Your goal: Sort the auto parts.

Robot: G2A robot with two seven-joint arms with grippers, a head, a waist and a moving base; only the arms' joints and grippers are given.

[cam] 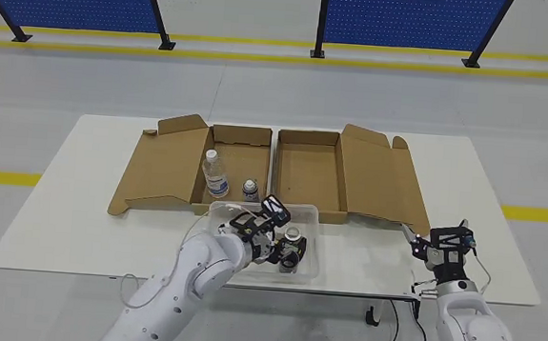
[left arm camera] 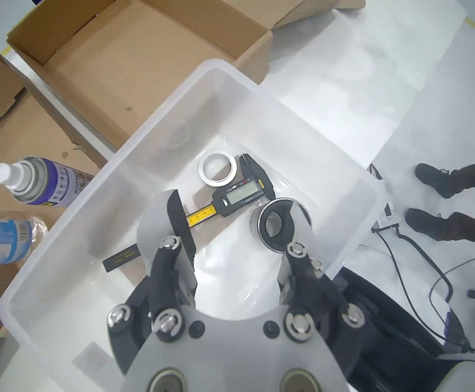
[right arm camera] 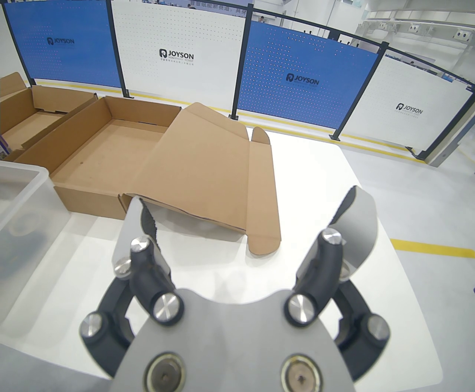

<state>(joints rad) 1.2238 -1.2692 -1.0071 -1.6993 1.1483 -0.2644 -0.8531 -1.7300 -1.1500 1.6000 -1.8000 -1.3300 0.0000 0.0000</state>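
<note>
Left pincer [left arm camera: 235,215] gapes partway inside the bin [left arm camera: 222,67] at the worktop's [cam: 81,195] 6 o'clock, above caliper [left arm camera: 241,195], bearing [left arm camera: 278,226] and ring [left arm camera: 217,169]. Right pincer [right arm camera: 245,196], wide, hovers at 4 o'clock.

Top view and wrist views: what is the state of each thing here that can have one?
left gripper, part open, over the clear bin
right gripper, open, holding nothing
left box, open
right box, open
water bottle, upright, capped
spray can, upright
caliper, lying flat in the bin
</note>
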